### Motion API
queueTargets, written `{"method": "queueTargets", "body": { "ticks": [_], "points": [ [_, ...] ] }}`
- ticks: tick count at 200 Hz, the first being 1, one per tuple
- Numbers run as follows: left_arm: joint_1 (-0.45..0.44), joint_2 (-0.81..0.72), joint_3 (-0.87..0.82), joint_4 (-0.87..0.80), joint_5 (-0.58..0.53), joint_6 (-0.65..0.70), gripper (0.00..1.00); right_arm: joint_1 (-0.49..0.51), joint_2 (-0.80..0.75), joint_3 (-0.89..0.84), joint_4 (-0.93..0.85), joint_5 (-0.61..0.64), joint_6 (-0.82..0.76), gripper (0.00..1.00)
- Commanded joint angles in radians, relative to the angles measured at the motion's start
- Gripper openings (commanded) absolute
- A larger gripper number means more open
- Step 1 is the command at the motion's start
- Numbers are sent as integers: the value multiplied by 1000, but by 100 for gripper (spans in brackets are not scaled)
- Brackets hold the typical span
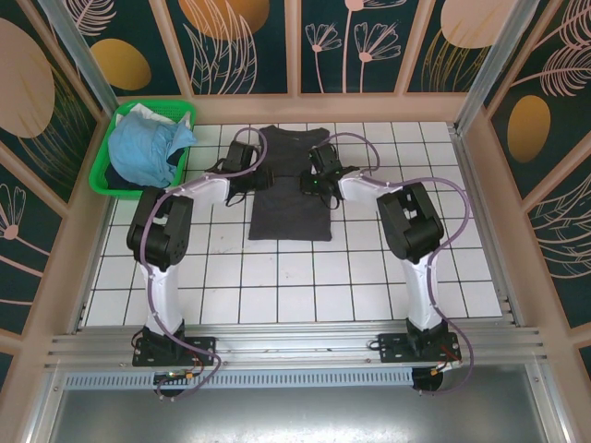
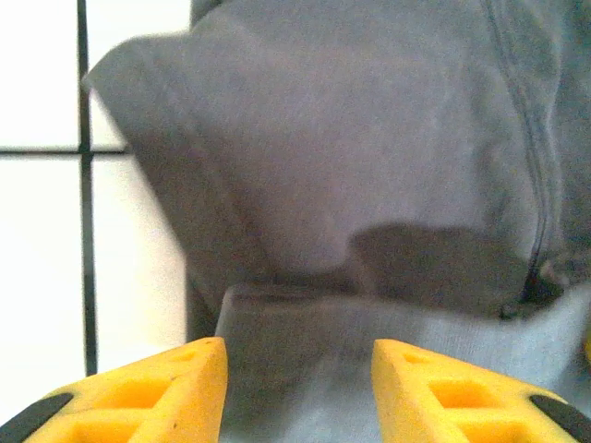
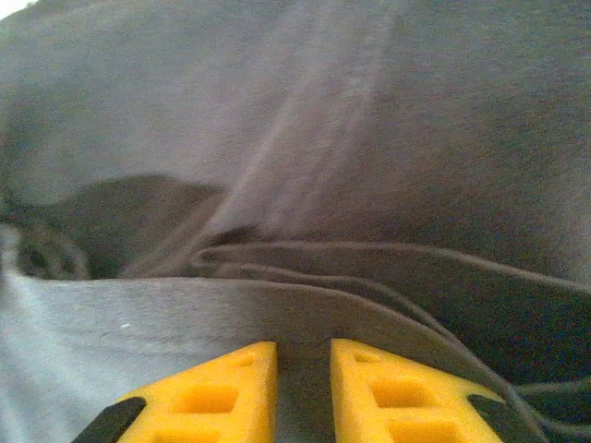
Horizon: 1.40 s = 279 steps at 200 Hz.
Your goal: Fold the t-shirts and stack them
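A: Entry one, left hand?
B: Left hand (image 2: 297,349): yellow fingers (image 2: 166,388) stand apart, open. The grey shirt (image 2: 351,148) shows through the gap, with a folded edge just ahead of the tips. Whether the pads touch cloth, cannot tell.

A: Entry two, right hand?
B: Right hand (image 3: 303,347): fingers drawn close together, with a fold of the grey shirt in the narrow gap. It is not gripping cloth yet. Further layers of the same shirt lie just beyond the tips.

A: Position of both, from above?
B: Left hand at the shirt's left edge, right hand at its right edge. They face each other across the upper half of the cloth. Both arms reach forward from the near edge.

A: Entry three, grey shirt?
B: One item, dark charcoal. It lies on the surface (image 1: 305,277) at the far middle, between the two hands. The sides are folded in, so the body reads as a narrow strip. The hem end points toward the arms and lies flat.

A: The surface itself?
B: White tiles, dark grid lines.

A: Containers?
B: One: basket (image 1: 103,164), green plastic. It sits at the far left corner of the surface, apart from the grey shirt.

A: Contents?
B: Blue shirt (image 1: 143,148), light blue, crumpled in a heap that rises above the rim. A darker patch shows beneath it on the near side. What that is, cannot tell.
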Motion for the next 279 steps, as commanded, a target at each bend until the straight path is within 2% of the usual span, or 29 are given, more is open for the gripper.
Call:
{"method": "queueTargets", "body": {
  "ticks": [1,21,34,48,81,87,99,117,132,162,177,194,225,262,279],
  "points": [
    [7,-91,-89,35,28,-14,46,-41,62,41,-43,-29,-14,27],
    [5,-110,-163,68,79,-38,45,-47,75,64,-58,-39,-20,33],
    [5,-102,-175,76,65,-35,50,-44,57,73,-59,-36,-26,39],
    [5,-62,-126,35,7,-24,51,-41,23,74,-56,-37,-29,43],
    [5,18,-17,-3,2,-17,51,-17,-91,-26,-23,-18,-25,45],
    [5,25,-11,-6,6,-17,48,-11,-116,-65,-11,-13,-21,45],
    [5,29,-32,3,20,-18,33,0,-167,-149,26,1,-14,44],
    [5,15,-107,13,27,-12,23,25,-218,-257,32,48,-35,43],
    [5,-12,-176,19,2,-22,19,53,-254,-337,31,140,-11,43],
    [5,-97,-300,64,11,-52,19,73,-297,-469,114,94,2,43],
    [5,-146,-339,64,6,-58,22,102,-297,-498,104,137,2,43],
    [5,-204,-372,70,15,-73,25,137,-303,-521,95,177,-2,48],
    [0,-315,-493,103,45,-120,39,181,-337,-544,33,247,30,56],
    [-50,-505,-642,104,14,-175,53,164,-518,-655,74,140,82,67],
    [-96,-571,-709,105,2,-209,55,145,-597,-719,87,102,103,68]
  ]
}}
